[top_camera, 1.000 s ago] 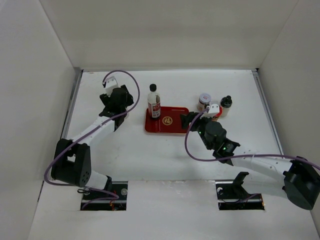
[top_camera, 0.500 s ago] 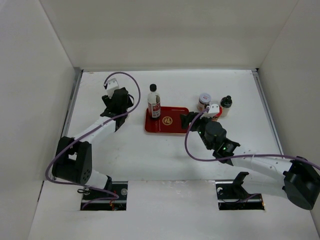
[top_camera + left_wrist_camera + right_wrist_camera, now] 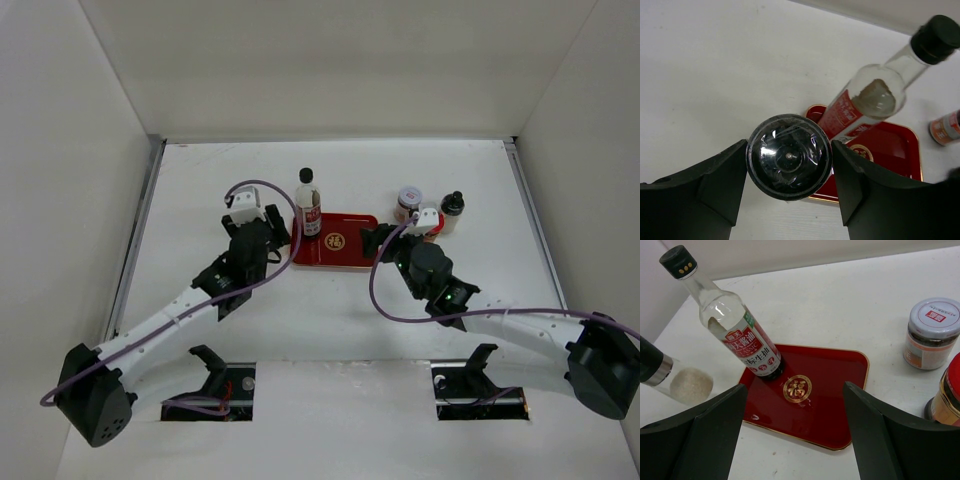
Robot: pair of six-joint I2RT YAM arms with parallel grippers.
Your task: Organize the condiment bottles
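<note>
My left gripper (image 3: 272,232) (image 3: 789,150) is shut on a salt grinder (image 3: 789,156) with a black cap, seen from above between its fingers. It hangs just left of the red tray (image 3: 345,255) (image 3: 895,150); in the right wrist view the grinder (image 3: 670,377) shows white grains. A tall clear soy sauce bottle (image 3: 308,205) (image 3: 865,100) (image 3: 735,330) stands upright in the tray's far left corner. My right gripper (image 3: 385,243) (image 3: 794,390) is open over the tray's (image 3: 840,390) right part, with nothing between its fingers.
Right of the tray stand a white-lidded jar (image 3: 409,200) (image 3: 932,332), a red-lidded jar (image 3: 434,224) (image 3: 947,395) and a small black-capped bottle (image 3: 452,210). White walls close in the table on three sides.
The left arm has swung from the far left of the table rightward and nearer, ending with its gripper at the tray's left edge. The right arm has stayed still.
</note>
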